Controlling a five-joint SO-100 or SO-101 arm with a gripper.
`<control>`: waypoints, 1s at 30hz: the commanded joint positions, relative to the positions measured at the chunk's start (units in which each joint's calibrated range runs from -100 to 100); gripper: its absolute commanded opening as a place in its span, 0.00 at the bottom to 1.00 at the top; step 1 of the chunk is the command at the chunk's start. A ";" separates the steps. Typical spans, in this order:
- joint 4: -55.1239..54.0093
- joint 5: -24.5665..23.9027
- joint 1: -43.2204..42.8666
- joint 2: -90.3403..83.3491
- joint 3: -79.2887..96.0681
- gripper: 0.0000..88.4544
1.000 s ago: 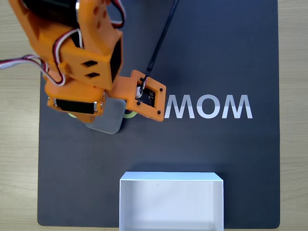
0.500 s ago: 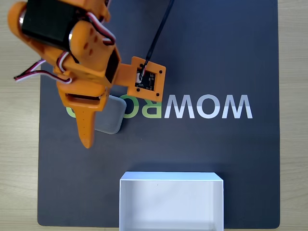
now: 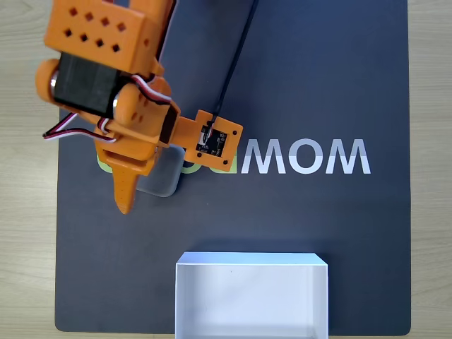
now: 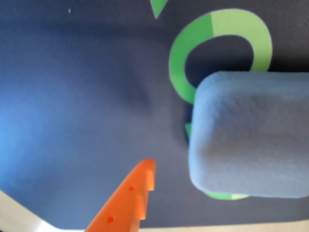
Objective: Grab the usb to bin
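Where green print curves (glossy), rounded matte grey usb (image 4: 251,135), slightly pebbled.

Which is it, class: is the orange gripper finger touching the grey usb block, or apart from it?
Apart. In the wrist view, dark mat shows between the orange finger and the usb.
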 commanded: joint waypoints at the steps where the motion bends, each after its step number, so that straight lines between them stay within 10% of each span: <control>1: -0.32 -0.18 0.00 1.30 -4.74 0.62; 21: 1.51 -0.08 -3.20 11.47 -12.05 0.61; 30: 1.69 -0.24 -2.52 11.56 -13.32 0.35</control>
